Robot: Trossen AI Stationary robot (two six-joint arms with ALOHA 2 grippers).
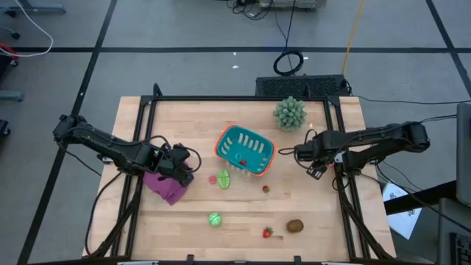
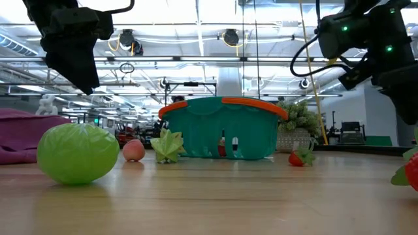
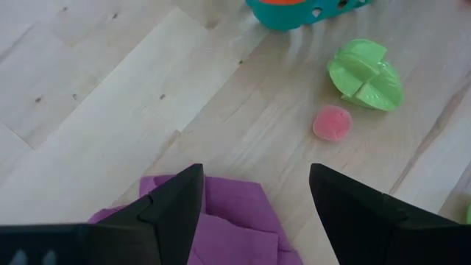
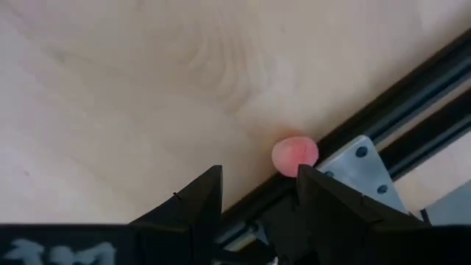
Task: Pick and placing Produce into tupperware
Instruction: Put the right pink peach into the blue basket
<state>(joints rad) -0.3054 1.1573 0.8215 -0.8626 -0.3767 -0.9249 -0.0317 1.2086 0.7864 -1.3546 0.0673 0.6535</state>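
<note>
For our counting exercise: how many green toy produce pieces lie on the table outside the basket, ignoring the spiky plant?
2. One leafy piece beside the basket; one round piece near the table's front edge. The basket may hide more.

Grey floor (image 1: pixel 184 29) crossed by dark lines surrounded the wooden table (image 1: pixel 184 118); cables (image 1: pixel 291 60) coiled at twelve o'clock. Ceiling lights (image 2: pixel 196 13) glowed overhead.

You have two dark, jointed arms with black cables looping along them. The right arm shows small green lights. Each end effector, left (image 3: pixel 254 213) and right (image 4: pixel 257 202), carries two black, wedge-shaped fingers.
</note>
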